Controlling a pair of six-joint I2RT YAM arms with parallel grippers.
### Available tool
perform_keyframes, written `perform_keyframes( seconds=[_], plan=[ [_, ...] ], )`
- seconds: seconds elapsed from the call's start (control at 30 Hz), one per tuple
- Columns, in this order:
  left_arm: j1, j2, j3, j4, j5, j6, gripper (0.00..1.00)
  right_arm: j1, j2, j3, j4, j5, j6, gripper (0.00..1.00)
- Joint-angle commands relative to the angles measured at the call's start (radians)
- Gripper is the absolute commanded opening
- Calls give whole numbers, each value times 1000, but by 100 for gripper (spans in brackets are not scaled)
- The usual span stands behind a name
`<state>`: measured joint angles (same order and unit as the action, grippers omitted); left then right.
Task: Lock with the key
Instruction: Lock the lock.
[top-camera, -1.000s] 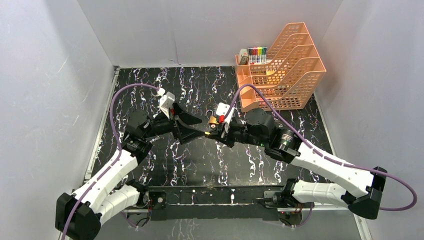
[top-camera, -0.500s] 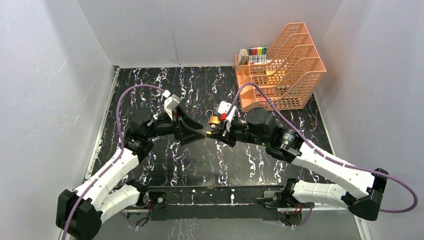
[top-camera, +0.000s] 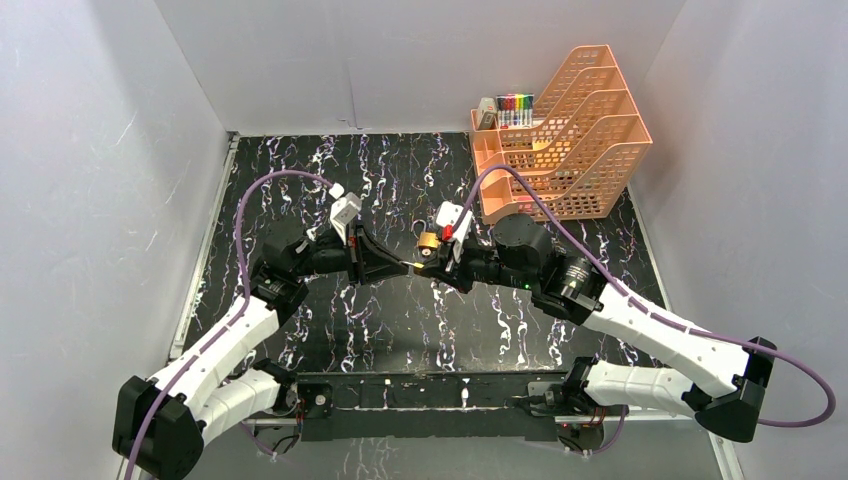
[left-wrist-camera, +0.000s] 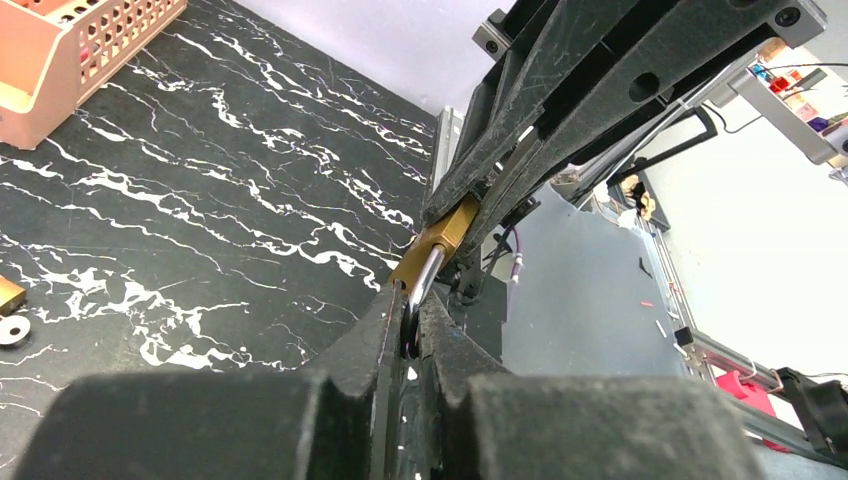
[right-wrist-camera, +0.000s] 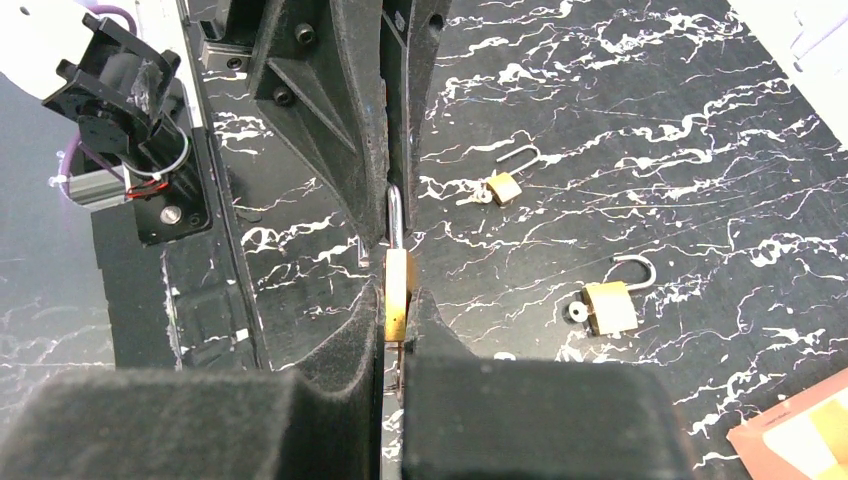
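Now left gripper, rolled and nudged closer within last second, clenches shackle. Padlock hangs midair between the two. Right gripper pinches brass body. Key possibly hidden inside that grip. Both holds set, so right gripper letting go looks next.

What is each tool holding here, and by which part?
One padlock, shared: the left tool pinches its steel shackle, the right tool clamps its brass body.

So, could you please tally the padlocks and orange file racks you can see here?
Padlocks: 3 (one gripped padlock, two loose padlocks)
Orange file rack: 1
Total: 4
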<state>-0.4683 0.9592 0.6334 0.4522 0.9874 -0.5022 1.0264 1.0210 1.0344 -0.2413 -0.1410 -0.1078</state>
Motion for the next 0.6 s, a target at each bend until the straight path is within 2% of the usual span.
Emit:
perform_keyframes(
  seconds=[0.0, 0.23, 0.37, 0.4, 0.57],
  plan=[
    [-3, -17, -31, 85, 52, -24, 0, -16, -10, 63, 69, -14, 3, 0],
    [-2, -25, -37, 175, 6, -74, 0, -48, -25, 67, 85, -61, 18, 1],
    [-1, -29, -37, 247, -15, -120, 0, -65, -42, 65, 99, -88, 17, 53],
    [-1, -30, -37, 257, -18, -127, 0, -70, -47, 64, 101, -94, 17, 60],
    [-1, -37, -29, 275, -34, -140, 0, -114, -68, 63, 124, -160, 13, 70]
  ],
)
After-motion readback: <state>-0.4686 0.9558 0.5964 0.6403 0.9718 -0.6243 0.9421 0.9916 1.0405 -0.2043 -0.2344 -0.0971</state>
